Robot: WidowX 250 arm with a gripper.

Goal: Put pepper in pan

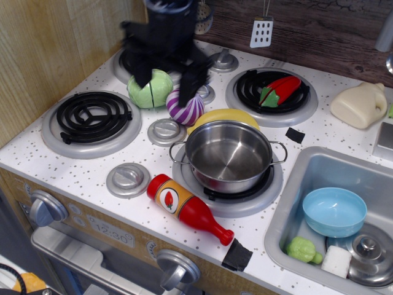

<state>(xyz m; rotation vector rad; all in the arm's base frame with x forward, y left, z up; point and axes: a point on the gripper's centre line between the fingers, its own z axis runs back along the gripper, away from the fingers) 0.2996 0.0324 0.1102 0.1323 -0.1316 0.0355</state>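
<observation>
The red toy pepper (279,90) with a green stem end lies on the back right burner. The shiny steel pan (228,155) with two wire handles stands empty on the front right burner. My black gripper (166,77) is blurred with motion and hangs above the back left of the stove, over the green cabbage and the purple onion. It is well left of the pepper. Its two fingers (188,83) stand apart with nothing between them.
A green toy cabbage (150,89), a striped purple onion (185,107) and a yellow banana (224,117) lie behind the pan. A red ketchup bottle (187,209) lies in front. The sink (295,203) holds a light-blue bowl (334,211) and a small green vegetable (302,249).
</observation>
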